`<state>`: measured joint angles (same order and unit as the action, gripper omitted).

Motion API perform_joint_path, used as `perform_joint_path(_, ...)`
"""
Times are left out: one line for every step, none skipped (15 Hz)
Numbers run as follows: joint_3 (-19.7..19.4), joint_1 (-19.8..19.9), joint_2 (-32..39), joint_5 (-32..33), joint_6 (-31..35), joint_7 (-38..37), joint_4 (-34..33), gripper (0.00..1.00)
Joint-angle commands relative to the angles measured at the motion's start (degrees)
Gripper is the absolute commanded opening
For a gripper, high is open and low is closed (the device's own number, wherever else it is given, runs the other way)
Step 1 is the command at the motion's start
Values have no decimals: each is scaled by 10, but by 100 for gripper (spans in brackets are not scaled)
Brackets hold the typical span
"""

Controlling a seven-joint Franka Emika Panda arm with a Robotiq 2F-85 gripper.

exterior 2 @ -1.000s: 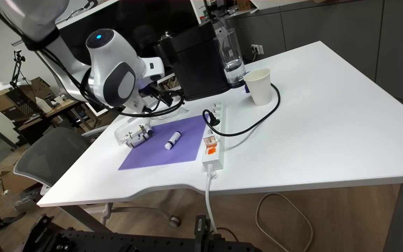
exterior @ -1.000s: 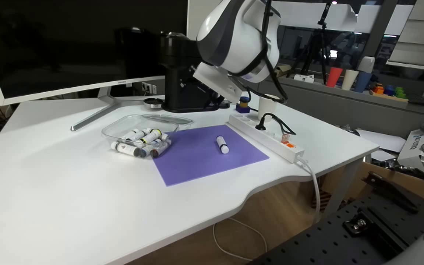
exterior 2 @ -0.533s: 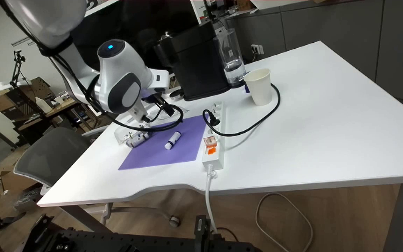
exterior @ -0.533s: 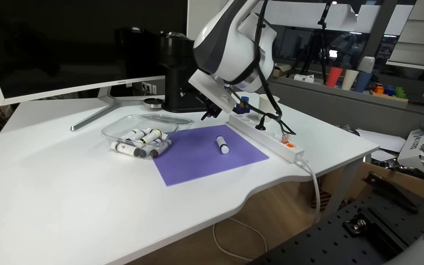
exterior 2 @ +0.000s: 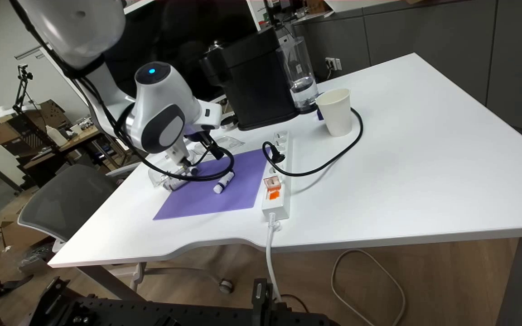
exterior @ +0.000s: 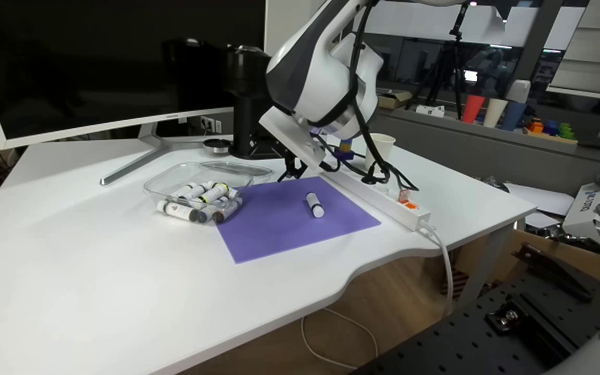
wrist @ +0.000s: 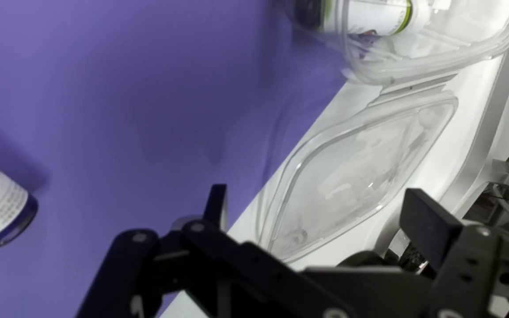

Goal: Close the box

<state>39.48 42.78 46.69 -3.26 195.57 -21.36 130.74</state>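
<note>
In the wrist view, the gripper (wrist: 320, 207) is seen with its jaws spread wide and nothing held; the lid (wrist: 343, 172) is laid back ahead of that gap, and the box (wrist: 440, 66) is found beyond it, past the hinge (wrist: 413, 90). In an exterior view, the box is seen to one side of the gripper, small bottles (exterior: 214, 192) inside it. In an exterior view, the box is partly hidden by the arm (exterior 2: 166, 120) (and by a looping cable (exterior 2: 197, 179)). Getting hold of the lid is judged to be the step in hand; next, its free edge should be gripped, raised and swung over onto the box.
</note>
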Motion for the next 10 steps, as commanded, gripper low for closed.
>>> perform_joint_path(9, 1, 15, -19, -28, -12, -28, 100)
perform_joint_path(10, 1, 19, -23, -33, -11, -34, 100)
perform_joint_path(9, 1, 24, -28, -39, -9, -40, 100)
perform_joint_path(10, 2, 29, -31, -43, -6, -46, 100)
perform_joint_path(11, 4, 34, -33, -46, -2, -52, 100)
perform_joint_path(12, 6, 40, -35, -48, 2, -58, 100)
perform_joint_path(12, 6, 46, -31, -47, 9, -64, 100)
perform_joint_path(15, 9, 54, -26, -49, 15, -70, 100)
perform_joint_path(16, 10, 60, -24, -51, 20, -76, 100)
perform_joint_path(19, 12, 66, -23, -57, 25, -83, 100)
